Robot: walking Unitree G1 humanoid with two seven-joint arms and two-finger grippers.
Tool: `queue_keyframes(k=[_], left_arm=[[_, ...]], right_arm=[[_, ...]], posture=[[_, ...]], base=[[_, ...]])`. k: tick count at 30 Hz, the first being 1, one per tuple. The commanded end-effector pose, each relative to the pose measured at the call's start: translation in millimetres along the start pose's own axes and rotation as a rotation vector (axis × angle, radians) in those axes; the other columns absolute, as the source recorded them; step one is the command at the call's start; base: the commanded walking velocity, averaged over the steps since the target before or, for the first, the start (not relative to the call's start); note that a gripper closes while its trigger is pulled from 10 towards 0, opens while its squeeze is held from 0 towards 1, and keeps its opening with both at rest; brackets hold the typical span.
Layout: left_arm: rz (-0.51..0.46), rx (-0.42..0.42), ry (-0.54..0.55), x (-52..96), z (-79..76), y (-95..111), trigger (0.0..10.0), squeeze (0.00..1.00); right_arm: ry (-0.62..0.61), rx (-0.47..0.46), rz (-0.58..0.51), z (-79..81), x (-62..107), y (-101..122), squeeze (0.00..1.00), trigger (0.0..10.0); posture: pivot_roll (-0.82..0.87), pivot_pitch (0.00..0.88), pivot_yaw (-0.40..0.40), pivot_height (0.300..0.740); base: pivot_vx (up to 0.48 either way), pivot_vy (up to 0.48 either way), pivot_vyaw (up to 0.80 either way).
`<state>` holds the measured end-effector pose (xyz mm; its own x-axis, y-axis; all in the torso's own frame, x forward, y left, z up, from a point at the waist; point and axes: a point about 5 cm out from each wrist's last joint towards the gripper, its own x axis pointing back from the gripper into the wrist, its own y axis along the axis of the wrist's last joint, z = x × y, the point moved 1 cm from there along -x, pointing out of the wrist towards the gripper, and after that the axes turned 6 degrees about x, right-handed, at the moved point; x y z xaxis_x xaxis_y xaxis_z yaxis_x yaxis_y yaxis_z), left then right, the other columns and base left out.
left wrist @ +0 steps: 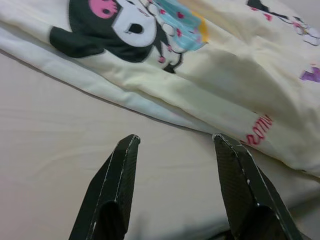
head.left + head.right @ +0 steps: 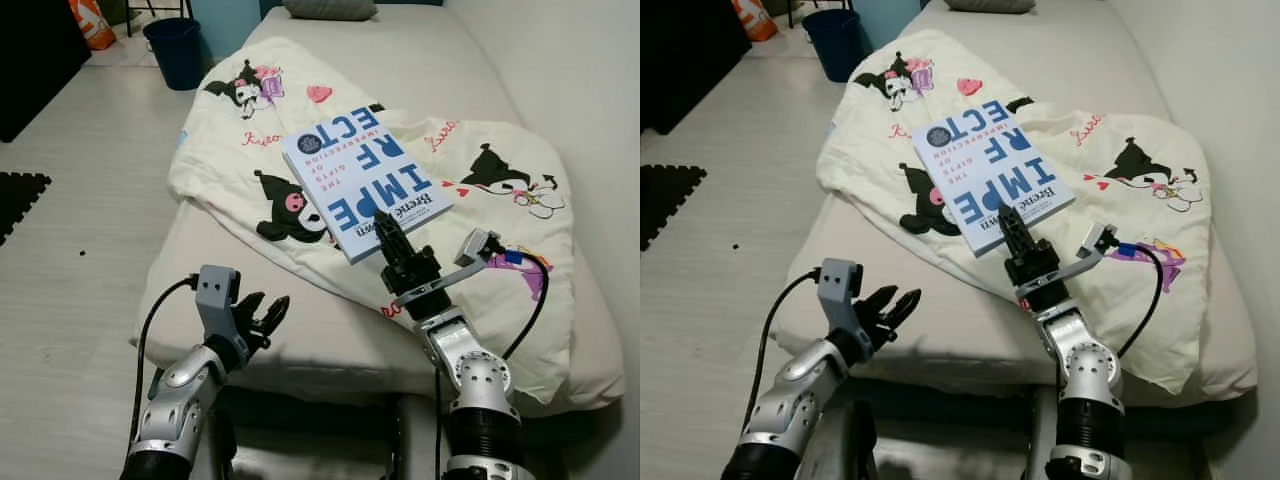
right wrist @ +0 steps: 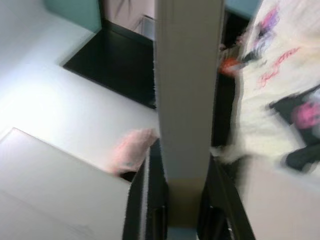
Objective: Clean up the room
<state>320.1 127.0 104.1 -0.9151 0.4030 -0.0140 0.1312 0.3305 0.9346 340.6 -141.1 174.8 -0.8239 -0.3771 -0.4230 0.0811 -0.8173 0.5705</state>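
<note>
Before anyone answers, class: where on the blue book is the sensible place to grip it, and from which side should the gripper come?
The near edge of the blue book, approached from the foot of the bed. It lies on the rumpled blanket with that edge toward the robot; the right gripper is shut on it there.

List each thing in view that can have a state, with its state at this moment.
book: closed, cover up, near edge clamped by the right gripper
right gripper: shut on the book's edge
left gripper: open, holding nothing, above the mattress edge
blanket: rumpled, spread over the bed, under the book
mattress: bare where the blanket ends
bin: upright on the floor
</note>
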Motion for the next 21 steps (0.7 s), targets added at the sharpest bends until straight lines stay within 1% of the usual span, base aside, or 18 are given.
queue_keyframes(k=[1, 3, 4, 6, 7, 8, 9, 10, 11, 12, 13, 14, 16, 17, 19, 21], left_arm=[[0.004, 0.004, 0.045, 0.2, 4.7, -4.5, 10.0, 0.0], [0.004, 0.004, 0.045, 0.2, 4.7, -4.5, 10.0, 0.0], [0.0, -0.024, 0.074, -0.9, 7.1, -3.5, 10.0, 0.0], [0.0, -0.024, 0.074, -0.9, 7.1, -3.5, 10.0, 0.0], [0.0, -0.061, 0.115, -1.4, 10.7, -3.0, 10.0, 0.0], [0.001, -0.109, 0.144, -1.0, 12.7, -2.8, 10.0, 0.0], [-0.003, -0.156, 0.169, -0.4, 14.1, -2.3, 10.0, 0.0], [-0.003, -0.156, 0.169, -0.4, 14.1, -2.3, 10.0, 0.0], [0.0, -0.195, 0.189, 0.2, 15.4, -2.2, 10.0, 0.0], [0.0, -0.195, 0.189, 0.2, 15.4, -2.2, 10.0, 0.0], [-0.001, -0.242, 0.207, 0.7, 16.8, -1.4, 10.0, 0.0], [-0.01, -0.278, 0.219, 1.2, 17.5, 0.4, 10.0, 0.0], [-0.01, -0.278, 0.219, 1.2, 17.5, 0.4, 10.0, 0.0], [-0.028, -0.298, 0.235, 2.1, 18.5, 3.5, 10.0, 0.0], [-0.028, -0.298, 0.235, 2.1, 18.5, 3.5, 10.0, 0.0], [-0.05, -0.305, 0.252, 3.6, 19.8, 6.6, 10.0, 0.0]], right_arm=[[-0.073, 0.124, -0.009, -8.8, 0.4, 3.7, 0.0, 0.0], [-0.073, 0.124, -0.009, -8.8, 0.4, 3.7, 0.0, 0.0], [-0.174, 0.256, 0.001, -21.6, 4.2, 5.3, 0.0, 3.8], [-0.174, 0.256, 0.001, -21.6, 4.2, 5.3, 0.0, 3.8], [-0.312, 0.438, 0.052, -39.1, 11.6, 3.8, 0.0, 10.0], [-0.398, 0.625, 0.142, -50.1, 20.5, -1.0, 0.0, 10.0], [-0.462, 0.761, 0.22, -59.2, 29.5, -6.3, 0.0, 10.0], [-0.462, 0.761, 0.22, -59.2, 29.5, -6.3, 0.0, 10.0], [-0.496, 0.857, 0.273, -65.0, 37.3, -10.6, 0.0, 10.0], [-0.496, 0.857, 0.273, -65.0, 37.3, -10.6, 0.0, 10.0], [-0.512, 0.905, 0.306, -68.2, 42.9, -14.1, 0.0, 10.0], [-0.54, 0.934, 0.331, -71.0, 49.2, -16.0, 0.0, 10.0], [-0.54, 0.934, 0.331, -71.0, 49.2, -16.0, 0.0, 10.0], [-0.569, 0.942, 0.342, -73.3, 55.8, -17.2, 0.0, 10.0], [-0.569, 0.942, 0.342, -73.3, 55.8, -17.2, 0.0, 10.0], [-0.585, 0.913, 0.326, -74.4, 65.5, -18.7, 0.0, 10.0]], posture=[[0.02, 0.142, 0.01, 0.537], [0.02, 0.142, 0.01, 0.537], [0.02, 0.144, 0.008, 0.537], [0.02, 0.144, 0.008, 0.537], [0.02, 0.149, 0.007, 0.537], [0.02, 0.155, 0.005, 0.537], [0.02, 0.157, 0.005, 0.537], [0.02, 0.157, 0.005, 0.537], [0.03, 0.158, 0.005, 0.537], [0.03, 0.158, 0.005, 0.537], [0.03, 0.158, 0.005, 0.537], [0.03, 0.163, 0.003, 0.537], [0.03, 0.163, 0.003, 0.537], [0.03, 0.166, 0.002, 0.537], [0.03, 0.166, 0.002, 0.537], [0.03, 0.17, 0.004, 0.537]], base=[[0.0, 0.0, 0.0], [0.0, 0.0, 0.0], [0.0, 0.0, 0.0], [0.0, 0.0, 0.0], [0.0, 0.0, 0.0], [0.0, 0.0, 0.0], [0.0, 0.0, 0.0], [0.0, 0.0, 0.0], [0.0, 0.0, 0.0], [0.0, 0.0, 0.0], [0.0, 0.0, 0.0], [0.0, 0.0, 0.0], [0.0, 0.0, 0.0], [0.0, 0.0, 0.0], [0.0, 0.0, 0.0], [0.0, 0.0, 0.0]])
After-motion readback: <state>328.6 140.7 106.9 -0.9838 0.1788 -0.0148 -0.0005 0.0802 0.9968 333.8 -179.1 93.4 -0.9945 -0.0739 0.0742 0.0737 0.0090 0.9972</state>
